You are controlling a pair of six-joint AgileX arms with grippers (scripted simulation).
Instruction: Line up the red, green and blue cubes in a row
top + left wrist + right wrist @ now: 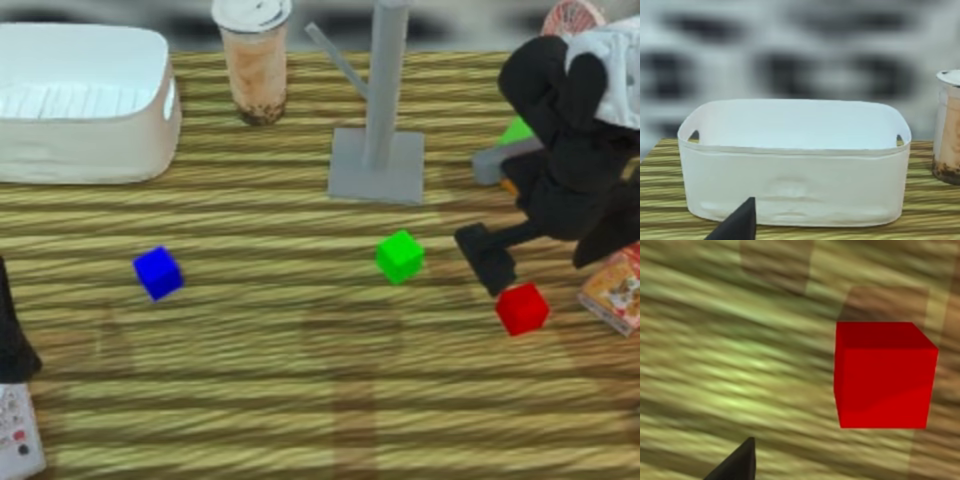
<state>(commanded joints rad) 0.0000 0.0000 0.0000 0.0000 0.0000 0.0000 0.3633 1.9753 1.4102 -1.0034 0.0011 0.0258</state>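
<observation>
The red cube [522, 308] rests on the table at the right, and my right gripper [487, 258] hovers just to its upper left, open and holding nothing. In the right wrist view the red cube [885, 380] stands free on the mat, off to one side of my one visible fingertip [742, 460]. About a cube's width further left sits the green cube [400, 256]. Far to the left lies the blue cube [158, 272]. My left arm [12, 345] stays parked at the left edge, its fingertip [742, 220] facing the white basket [790, 160].
A white basket [80, 100] stands at the back left, a drink cup [252, 60] beside it. A grey stand [377, 150] rises at the back middle. A printed box [615, 285] lies at the right edge, and a small device [18, 435] at the lower left.
</observation>
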